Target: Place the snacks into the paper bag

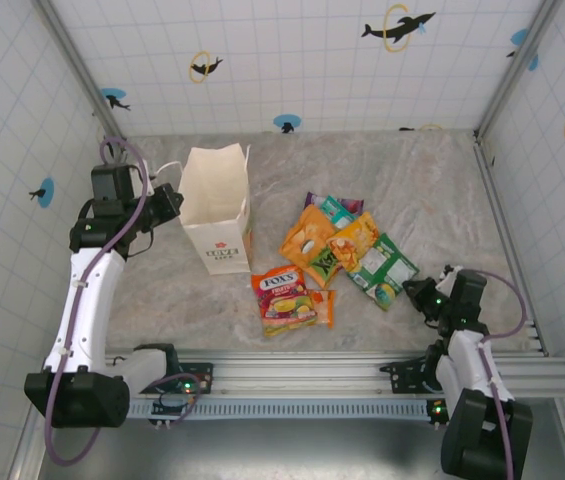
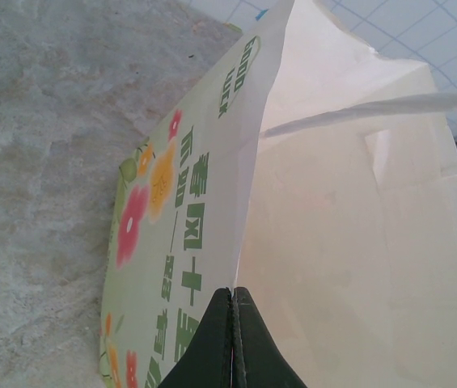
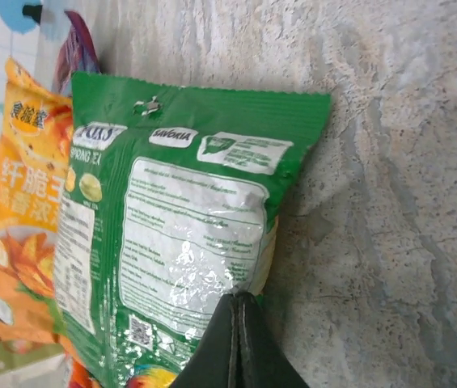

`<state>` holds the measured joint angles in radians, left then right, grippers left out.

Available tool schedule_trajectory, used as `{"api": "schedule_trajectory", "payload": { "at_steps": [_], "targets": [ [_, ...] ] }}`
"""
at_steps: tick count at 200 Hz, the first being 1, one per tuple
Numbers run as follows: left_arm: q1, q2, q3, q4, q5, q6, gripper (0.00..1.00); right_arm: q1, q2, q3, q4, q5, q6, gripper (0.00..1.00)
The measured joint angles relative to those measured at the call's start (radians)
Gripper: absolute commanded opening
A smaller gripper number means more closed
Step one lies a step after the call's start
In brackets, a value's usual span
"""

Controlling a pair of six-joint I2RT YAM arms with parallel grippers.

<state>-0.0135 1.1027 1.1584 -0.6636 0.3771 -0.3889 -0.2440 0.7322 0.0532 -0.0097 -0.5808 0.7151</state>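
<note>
On the grey marbled surface (image 1: 412,180), the largest item is the paper bag (image 1: 214,200). It stands upright at the left, its long axis vertical and its mouth open upward. The left jaws are clamped together on the bag's left wall at the rim; the left wrist view shows the paper edge running between the tips.

To the right of the bag, apart from it, the snacks (image 1: 337,260) lie flat in an overlapping cluster. None is in the bag. The red FOX'S packet (image 1: 284,295) lies nearest the bag's foot.

The green packet (image 3: 179,226) sits at the right end of the cluster, label side up. Its long axis appears to run from far right to near left, with the hang-hole seal pointing away from the right arm. The right jaws are together at its near-right edge, not yet gripping it.

You are, by my judgement, at the pick-up of this packet. There is no grip on it yet, so take hold first, then lift slowly and check that it holds. Raise it clear of the orange packet (image 3: 30,202) it overlaps. Let it hang long axis down, then lower it narrow end first into the mouth. Hold the wall steady with the left jaws throughout.
</note>
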Motion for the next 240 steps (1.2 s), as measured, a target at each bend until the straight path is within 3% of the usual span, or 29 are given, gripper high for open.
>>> {"api": "schedule_trajectory", "payload": {
  "at_steps": [65,93,127,186,240],
  "targets": [
    [-0.006,0.0,0.0,0.002,0.0,0.0,0.0,0.003,-0.059,0.118,-0.043,-0.027,-0.02,0.0],
    [-0.007,0.0,0.0,0.011,0.0,0.0,0.0,0.014,-0.05,0.167,-0.097,0.001,-0.036,0.44],
    [-0.007,0.0,0.0,0.022,0.001,0.0,0.0,0.008,0.01,0.191,-0.192,0.028,-0.069,0.65],
    [-0.008,0.002,-0.003,0.027,0.001,0.0,0.0,0.065,0.089,0.15,-0.188,0.029,-0.051,0.7],
    [-0.013,0.006,-0.02,0.047,0.006,-0.003,0.0,0.218,0.204,0.081,0.11,0.011,0.023,0.73]
  ]
}}
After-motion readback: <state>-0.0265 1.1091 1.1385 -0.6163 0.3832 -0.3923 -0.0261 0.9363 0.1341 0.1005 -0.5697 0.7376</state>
